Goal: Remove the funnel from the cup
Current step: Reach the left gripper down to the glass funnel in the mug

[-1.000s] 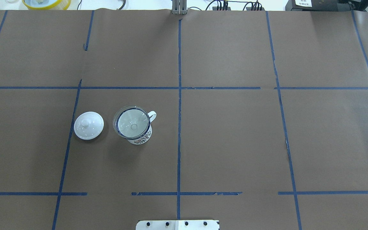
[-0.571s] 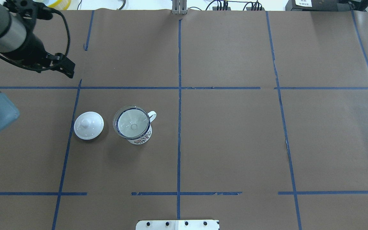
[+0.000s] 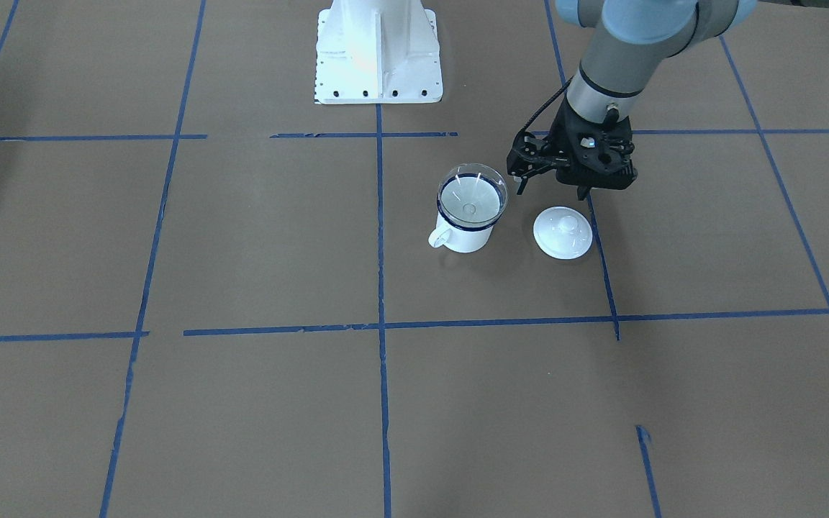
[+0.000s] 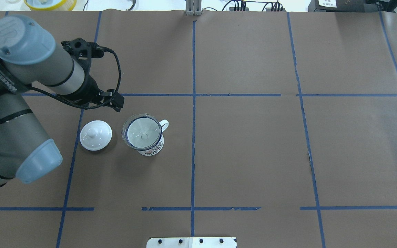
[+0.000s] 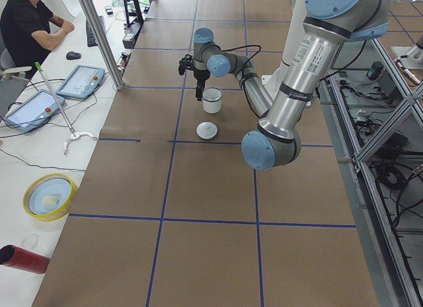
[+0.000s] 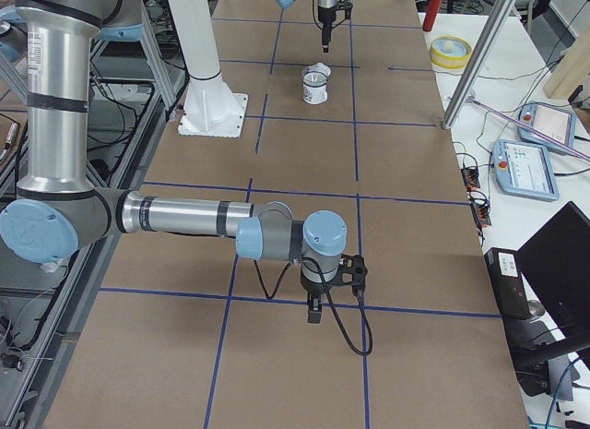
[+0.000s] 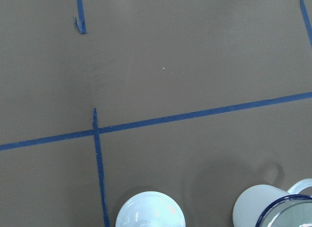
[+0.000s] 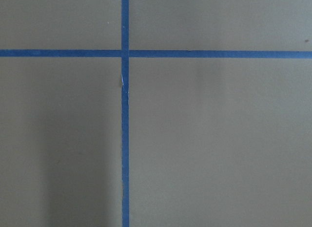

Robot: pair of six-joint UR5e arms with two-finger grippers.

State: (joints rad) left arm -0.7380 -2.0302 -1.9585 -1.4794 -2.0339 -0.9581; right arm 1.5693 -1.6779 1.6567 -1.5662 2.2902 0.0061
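Note:
The clear funnel (image 4: 143,132) sits in the white cup (image 4: 153,148) with the dark blue rim, left of the table's middle; both show in the front view, the funnel (image 3: 470,198) in the cup (image 3: 466,239). My left gripper (image 4: 118,105) hangs above the table just beyond the gap between lid and cup, touching nothing; its fingers are open and empty (image 3: 585,193). The left wrist view shows the cup (image 7: 256,210) at its bottom edge. My right gripper (image 6: 313,314) shows only in the right side view, far from the cup; it is open.
A white round knobbed lid (image 4: 95,135) lies on the table just left of the cup, and shows in the front view (image 3: 563,232). Blue tape lines cross the brown table cover. The robot's white base (image 3: 377,50) stands at the table's near edge.
My left arm has swung in from the far left edge toward the cup, and its gripper now hangs just beyond the lid and cup. The cup, funnel and lid have not moved.

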